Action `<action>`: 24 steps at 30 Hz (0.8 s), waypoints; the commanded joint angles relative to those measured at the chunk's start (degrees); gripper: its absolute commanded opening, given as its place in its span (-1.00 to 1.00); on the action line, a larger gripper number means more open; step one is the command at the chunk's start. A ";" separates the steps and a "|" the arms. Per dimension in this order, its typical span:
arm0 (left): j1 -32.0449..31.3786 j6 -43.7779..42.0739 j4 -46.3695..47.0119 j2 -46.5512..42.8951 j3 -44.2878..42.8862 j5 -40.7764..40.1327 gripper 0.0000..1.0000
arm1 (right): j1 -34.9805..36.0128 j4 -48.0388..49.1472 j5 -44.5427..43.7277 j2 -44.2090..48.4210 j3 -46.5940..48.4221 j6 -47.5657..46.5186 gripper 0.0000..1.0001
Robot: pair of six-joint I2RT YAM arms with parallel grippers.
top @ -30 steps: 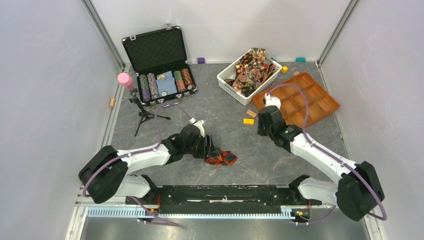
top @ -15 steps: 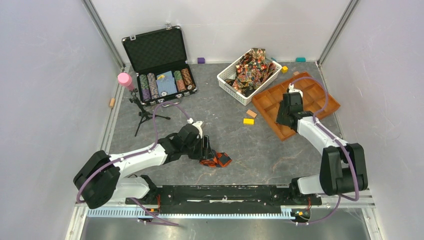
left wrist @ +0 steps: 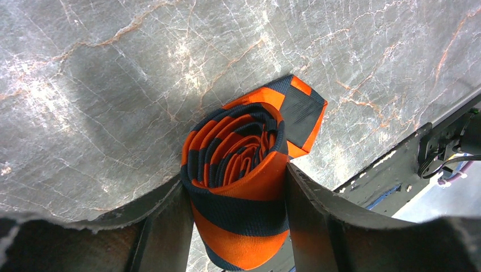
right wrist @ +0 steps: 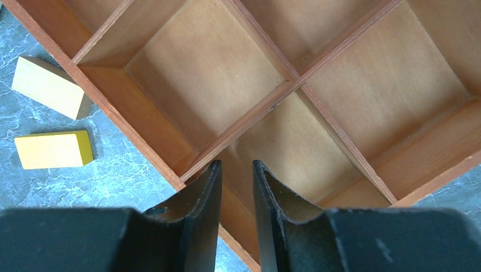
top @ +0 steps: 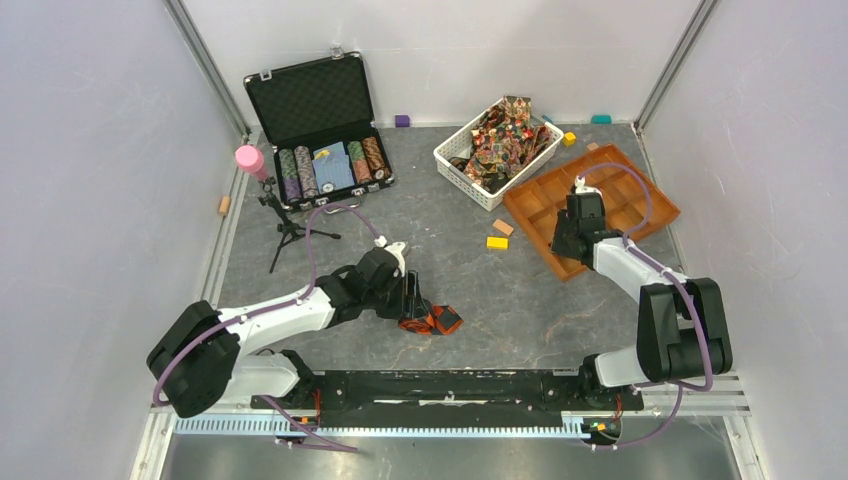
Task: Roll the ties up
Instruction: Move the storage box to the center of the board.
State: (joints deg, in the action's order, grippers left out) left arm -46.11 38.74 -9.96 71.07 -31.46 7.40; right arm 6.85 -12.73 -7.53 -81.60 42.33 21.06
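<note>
Grey marbled table (top: 300, 290) fills my top view, with white walls on three sides. On my feed the left gripper (top: 413, 303) sits near the front middle of the table, clamped on the striped tie (left wrist: 238, 153). The wrist view shows one finger (left wrist: 170, 226) pressed on each side of the roll. The tie is wound into a tight orange-and-dark coil, and its pointed end sticks out past the roll, low over the table. I cannot tell whether the roll rests on the surface or is held just off it.

My right gripper (right wrist: 236, 165) hovers over the near-left corner of the wooden tray (top: 640, 205). Its fingers stand a narrow gap apart with nothing between them, above a divider between two compartments. Just outside that edge of the tray lie two blocks on the table, a yellow block (right wrist: 54, 149) and a paler block (right wrist: 51, 88).

Behind the tray, at the far side, a white basket (top: 455, 160) holds the patterned ties (top: 505, 135), heaped loosely in red, gold and brown. At the far left an open black case (top: 310, 100) holds rows of chips (top: 330, 168). A small tripod (top: 285, 225) stands just in front of the case's left corner, with a pink top (top: 249, 158). The two arms are well apart, left one near the front, right one reaching toward the back right.
</note>
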 commanded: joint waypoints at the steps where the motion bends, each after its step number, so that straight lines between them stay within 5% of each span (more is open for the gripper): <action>1: -0.22 -2.03 -0.93 -0.69 -1.14 -1.33 0.22 | 0.33 0.12 4.55 0.72 -3.03 -1.09 -0.35; 10: -0.21 -1.45 -1.78 -1.94 -1.57 -1.72 0.22 | 4.37 -1.07 9.73 8.36 -9.98 -0.42 -0.36; 24: -0.22 -1.56 -10.09 -6.41 -2.93 -4.47 0.22 | 25.51 -0.48 9.29 20.48 -21.46 9.89 -0.36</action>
State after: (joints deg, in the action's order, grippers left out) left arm -46.11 38.72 -16.40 67.00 -31.81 4.54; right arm 28.27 -10.96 0.40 -63.64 23.68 26.15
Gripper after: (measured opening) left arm 0.617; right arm 0.320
